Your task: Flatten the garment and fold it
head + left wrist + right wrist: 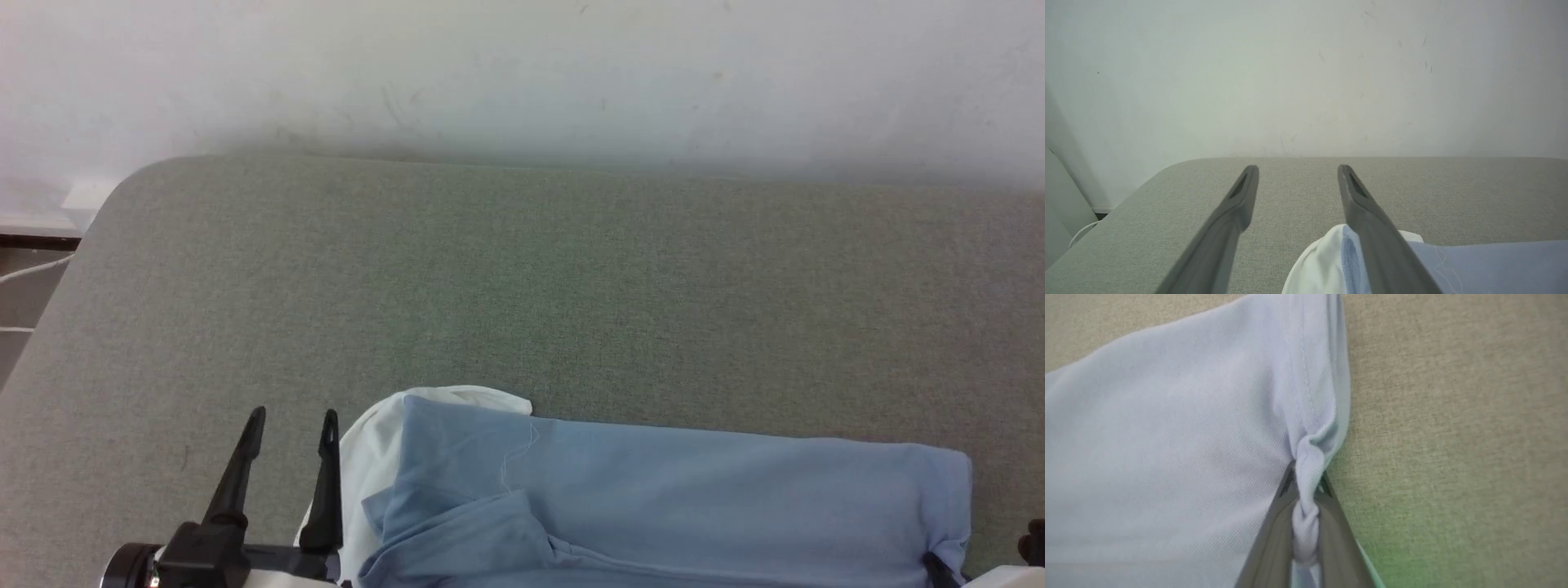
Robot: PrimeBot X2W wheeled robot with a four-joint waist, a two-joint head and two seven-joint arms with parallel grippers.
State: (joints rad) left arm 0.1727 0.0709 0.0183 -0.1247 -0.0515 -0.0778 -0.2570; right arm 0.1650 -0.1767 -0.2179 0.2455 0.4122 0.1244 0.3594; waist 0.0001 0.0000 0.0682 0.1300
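The garment (653, 498), light blue with a white collar (375, 441) at its left end, lies as a folded band along the near edge of the grey table (522, 278). My right gripper (1306, 475) is shut on a twisted bunch of the garment's (1167, 437) hemmed edge; its dark tip (932, 563) sits at the cloth's lower right corner. My left gripper (294, 416) stands open just left of the collar, holding nothing. In the left wrist view its (1298, 169) right finger passes over the collar (1318, 265), with the blue cloth (1494, 265) to the right.
A pale wall (522, 73) rises right behind the table's far edge. The table's rounded far left corner (131, 180) drops off to the floor, where a white cable (33, 269) runs. Bare table cloth stretches beyond the garment.
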